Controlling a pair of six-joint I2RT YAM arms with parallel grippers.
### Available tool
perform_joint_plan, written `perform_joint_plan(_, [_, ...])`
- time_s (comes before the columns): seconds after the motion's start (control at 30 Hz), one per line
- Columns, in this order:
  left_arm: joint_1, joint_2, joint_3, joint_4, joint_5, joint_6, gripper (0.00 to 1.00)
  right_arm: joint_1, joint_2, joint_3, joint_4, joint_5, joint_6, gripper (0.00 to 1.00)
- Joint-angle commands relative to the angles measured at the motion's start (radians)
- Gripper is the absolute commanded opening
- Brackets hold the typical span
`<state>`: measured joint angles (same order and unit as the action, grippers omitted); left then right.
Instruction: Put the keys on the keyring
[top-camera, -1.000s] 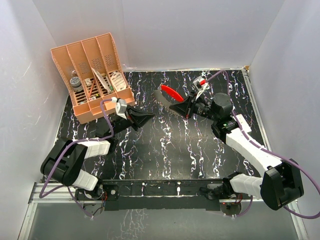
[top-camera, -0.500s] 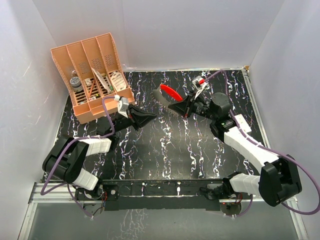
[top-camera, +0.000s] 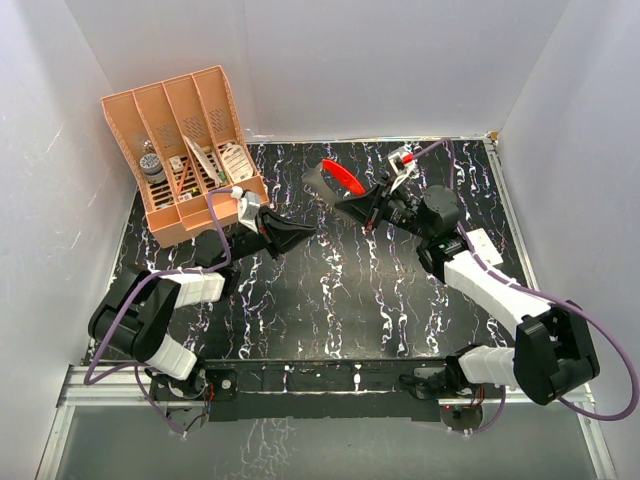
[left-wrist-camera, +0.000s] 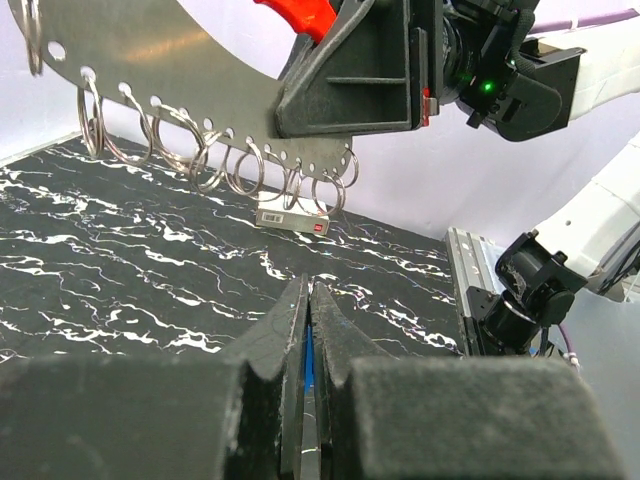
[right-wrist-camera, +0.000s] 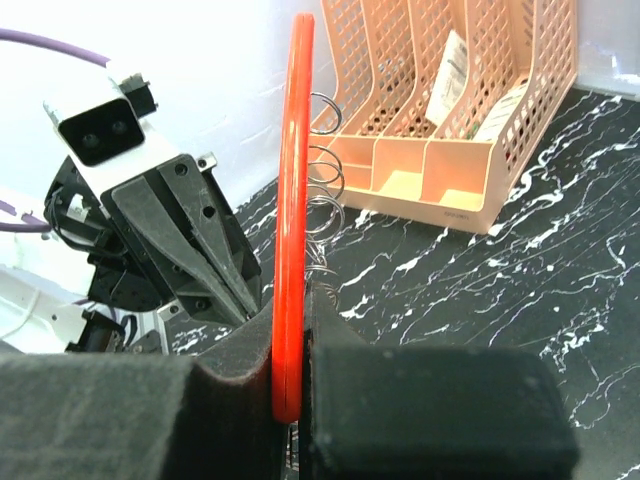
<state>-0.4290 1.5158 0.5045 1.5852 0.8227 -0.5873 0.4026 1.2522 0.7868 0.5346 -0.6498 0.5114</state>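
Note:
The keyring hangs above the table's middle back, a red curved side (top-camera: 344, 179) joined to a pale metal plate (top-camera: 318, 184). My right gripper (top-camera: 347, 204) is shut on its red side (right-wrist-camera: 291, 200). In the left wrist view the plate (left-wrist-camera: 180, 55) carries several small wire rings (left-wrist-camera: 205, 150) along its lower edge. My left gripper (top-camera: 303, 235) is shut, its tips a little left of and below the keyring. Only a thin blue sliver of the key (left-wrist-camera: 308, 352) shows between the left fingers (left-wrist-camera: 275, 340); its metal blade is hidden.
An orange desk organiser (top-camera: 185, 150) with papers and small items stands at the back left, close behind my left arm. A small white box (left-wrist-camera: 291, 219) lies on the black marbled table (top-camera: 330, 300). White walls close in the back and sides.
My right gripper has carried the keyring slightly toward the back. My left gripper's wrist has barely moved, its tips staying pointed at the keyring.

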Motion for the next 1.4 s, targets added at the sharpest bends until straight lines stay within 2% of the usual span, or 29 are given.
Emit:
perform_joint_plan(0.0, [-0.002,0.000,0.036,0.199,-0.004,-0.006,0.00,-0.004,0.010,-0.021,0.173,0.061,0.069,0.00])
perform_joint_plan(0.4, [-0.047,0.026,0.077,0.200,-0.034,-0.022,0.00,0.042,0.046,-0.054,0.277,0.147,0.097,0.00])
perform_joint_plan(1.37, [-0.094,0.052,0.088,0.199,-0.081,0.002,0.00,0.063,0.034,-0.052,0.305,0.146,0.096,0.00])
